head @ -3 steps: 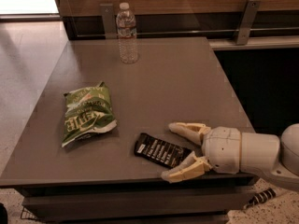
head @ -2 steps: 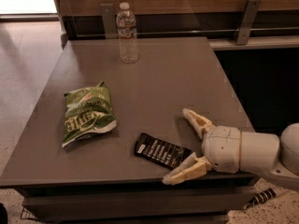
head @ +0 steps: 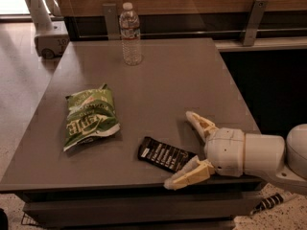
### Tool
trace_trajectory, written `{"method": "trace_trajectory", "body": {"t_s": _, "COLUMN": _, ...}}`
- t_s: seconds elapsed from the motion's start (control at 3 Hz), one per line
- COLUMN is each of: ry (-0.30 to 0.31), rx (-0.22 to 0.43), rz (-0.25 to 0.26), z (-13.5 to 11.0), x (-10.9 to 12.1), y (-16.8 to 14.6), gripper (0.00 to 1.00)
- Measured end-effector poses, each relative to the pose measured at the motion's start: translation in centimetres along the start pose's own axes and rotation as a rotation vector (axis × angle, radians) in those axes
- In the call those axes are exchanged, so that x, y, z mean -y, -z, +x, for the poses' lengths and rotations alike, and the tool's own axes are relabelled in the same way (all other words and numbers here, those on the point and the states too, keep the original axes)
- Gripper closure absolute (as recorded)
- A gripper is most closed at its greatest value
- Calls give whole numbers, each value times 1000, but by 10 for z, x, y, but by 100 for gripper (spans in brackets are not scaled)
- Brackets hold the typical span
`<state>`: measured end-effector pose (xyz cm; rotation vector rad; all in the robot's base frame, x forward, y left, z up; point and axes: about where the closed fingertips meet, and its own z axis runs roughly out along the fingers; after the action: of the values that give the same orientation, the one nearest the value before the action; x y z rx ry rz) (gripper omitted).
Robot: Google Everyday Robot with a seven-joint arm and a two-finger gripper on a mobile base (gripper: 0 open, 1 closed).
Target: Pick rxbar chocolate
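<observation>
A flat grey-brown rectangular table (head: 172,80) is seen carrying three things. From the right, a white cylindrical robot arm (head: 261,152) is extended over the table's front right corner, and its cream-coloured two-finger end effector (head: 178,149) is held with the fingers spread wide apart, nothing being clamped. A crinkled green chip bag (head: 89,118) is laid on the left half of the table. A clear plastic water bottle (head: 130,34) is stood upright near the far edge. The rxbar chocolate, a small flat black wrapper with rows of white text (head: 163,153), is laid close to the front edge, its right end placed between the two spread fingers.
</observation>
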<state>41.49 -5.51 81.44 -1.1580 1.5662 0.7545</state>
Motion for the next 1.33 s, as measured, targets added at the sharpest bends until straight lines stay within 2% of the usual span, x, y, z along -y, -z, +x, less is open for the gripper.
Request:
{"method": "trace_trajectory", "body": {"t_s": 0.33, "ry": -5, "rx": 0, "rz": 2, "z": 0, "x": 0, "y": 0, "gripper": 0}}
{"method": "trace_trajectory", "body": {"t_s": 0.67, "ry": -2, "rx": 0, "rz": -1, "z": -2, "x": -1, "y": -2, "gripper": 16}}
{"method": "trace_trajectory", "body": {"t_s": 1.0, "ry": 2, "rx": -1, "rz": -5, "z": -3, "x": -3, "y": -4, "gripper": 48}}
{"method": "trace_trajectory", "body": {"t_s": 1.33, "ry": 4, "rx": -2, "rz": -8, "z": -4, "x": -3, "y": -5, "gripper": 71}}
